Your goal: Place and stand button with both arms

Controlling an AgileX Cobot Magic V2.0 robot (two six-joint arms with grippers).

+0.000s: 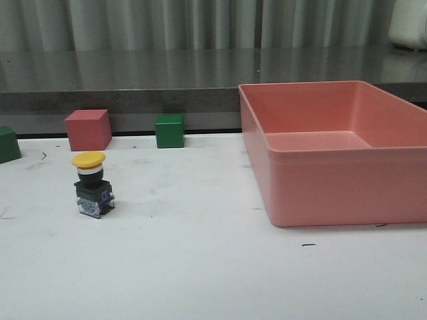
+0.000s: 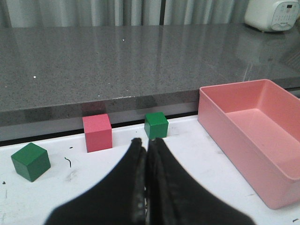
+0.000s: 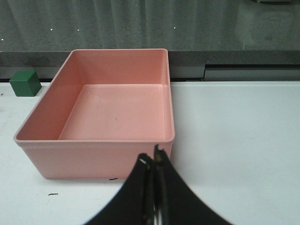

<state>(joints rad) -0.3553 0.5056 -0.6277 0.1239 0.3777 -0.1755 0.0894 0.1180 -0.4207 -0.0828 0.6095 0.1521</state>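
- Plainly, our left gripper [image 2: 146,178] had its fingers pressed together with nothing between them, hanging above the desk [image 2: 93,187] and facing the row of cubes at the back edge.
- Our right gripper [image 3: 153,187] was likewise closed and empty, poised just in front of the near wall of the pink bin [image 3: 98,159].
- We saw neither arm in the front view, but both were held up above the desk.
- The button [image 1: 92,187] stood upright on the left part of the desk, yellow cap on top and black body below, in front of the pink cube [image 1: 88,130] and well apart from the bin.
- It did not show in either wrist view, so we could not place it exactly against the fingers; we judged it clear of both pairs, touched by neither.
- We took the placing and standing step as done, judging by the upright button, with only the right arm at rest.
- Any next move would call only for keeping the fingers away from the button, since a brush against its cap could tip it.
- Two green cubes [image 2: 156,125] [image 2: 30,161] sat along the back edge, not involved.
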